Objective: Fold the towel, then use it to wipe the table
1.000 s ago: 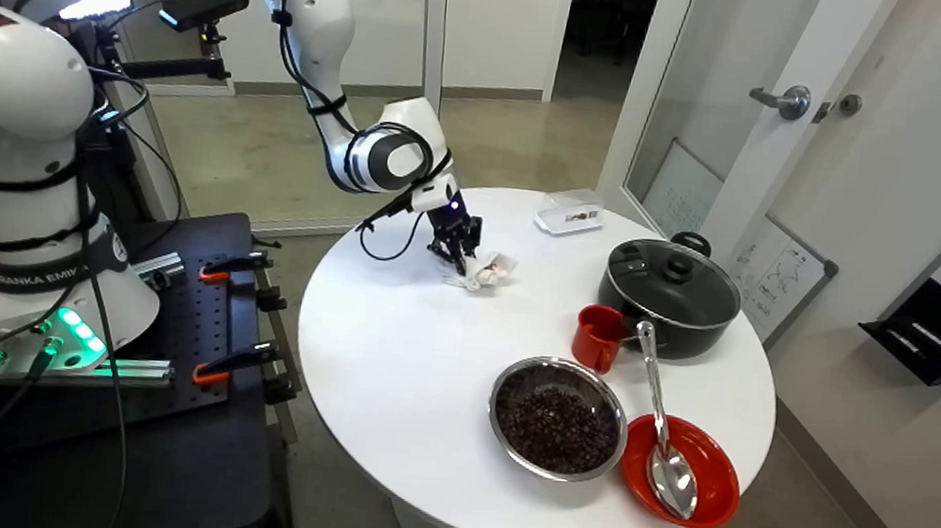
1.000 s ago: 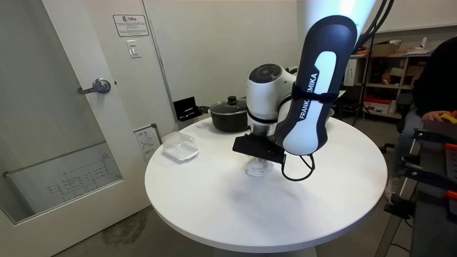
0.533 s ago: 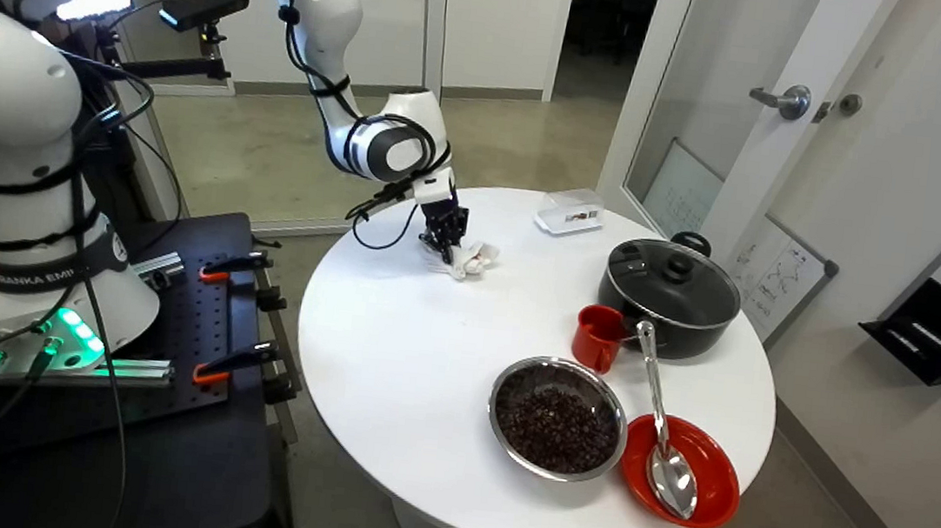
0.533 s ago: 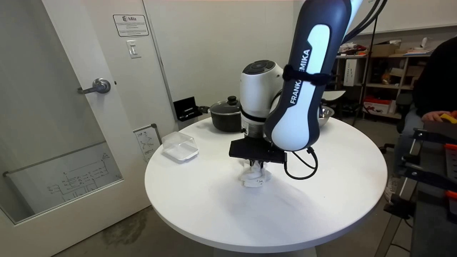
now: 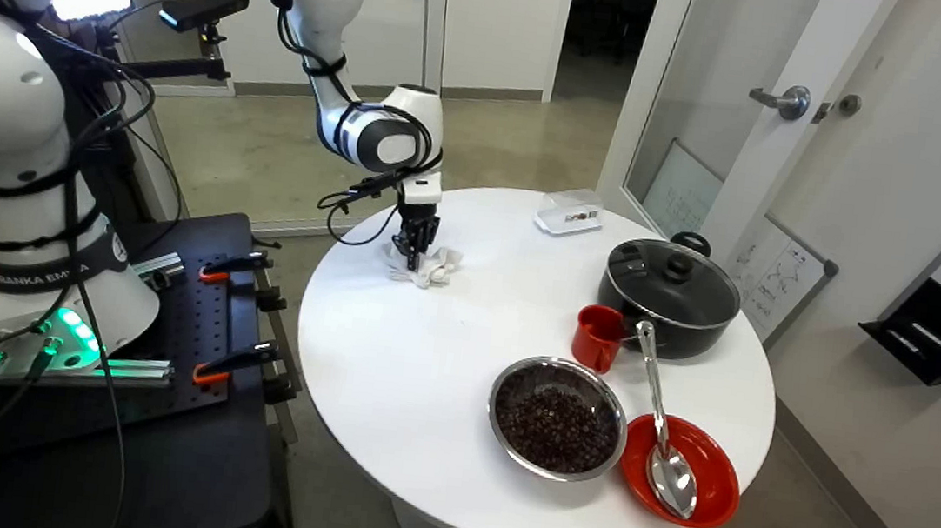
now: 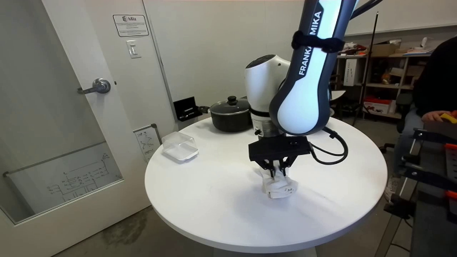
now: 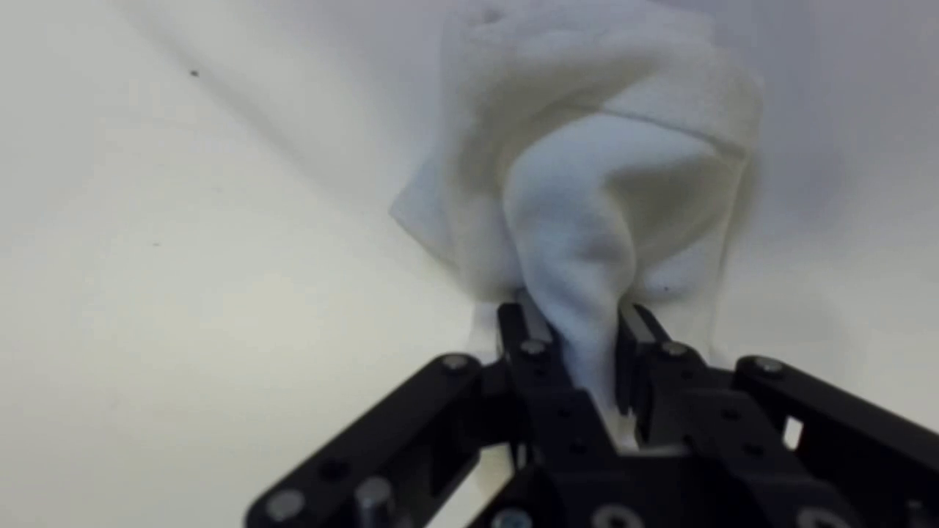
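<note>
Pot [image 6: 230, 121]: partly hidden behind the arm [image 6: 300, 107] in an exterior view
Arm: cut off above in both exterior views
Gripper [image 7: 576, 306]: mostly closed, pinching the towel [image 7: 572, 183]
Towel: crumpled on the tabletop [image 6: 200, 210], one fold between the gripper's jaws

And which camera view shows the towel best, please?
The wrist view: the towel appears largest there, its folds plain, pinched in the gripper. Both exterior views show it smaller, crumpled, partly covered by the gripper.
</note>
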Controlling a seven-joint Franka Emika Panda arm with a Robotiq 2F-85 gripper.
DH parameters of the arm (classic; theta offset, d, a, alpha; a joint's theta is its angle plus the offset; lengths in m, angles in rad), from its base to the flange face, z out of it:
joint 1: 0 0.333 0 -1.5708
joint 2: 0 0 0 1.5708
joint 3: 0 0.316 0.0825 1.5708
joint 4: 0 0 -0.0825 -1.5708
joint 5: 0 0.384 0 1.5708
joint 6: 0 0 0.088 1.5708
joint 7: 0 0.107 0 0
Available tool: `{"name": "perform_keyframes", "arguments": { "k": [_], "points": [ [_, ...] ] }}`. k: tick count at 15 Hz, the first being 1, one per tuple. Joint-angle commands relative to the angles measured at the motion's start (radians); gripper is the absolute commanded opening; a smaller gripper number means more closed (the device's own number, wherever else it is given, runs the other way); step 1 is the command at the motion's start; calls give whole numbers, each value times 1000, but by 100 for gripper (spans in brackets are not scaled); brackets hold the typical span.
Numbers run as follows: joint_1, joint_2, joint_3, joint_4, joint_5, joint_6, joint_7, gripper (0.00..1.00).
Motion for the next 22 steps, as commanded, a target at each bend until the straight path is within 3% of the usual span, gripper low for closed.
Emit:
{"name": "perform_keyframes", "arguments": {
  "k": [1, 7, 12, 22],
  "points": [
    [-60, -25, 65, -93, -51, -34, -106, 5],
    [-48, -55, 20, -183, -169, -130, -171, 5],
    [-52, -61, 3, -190, -286, -247, -156, 5],
    [-60, -69, -14, -225, -283, -27, -56, 5]
  ]
}}
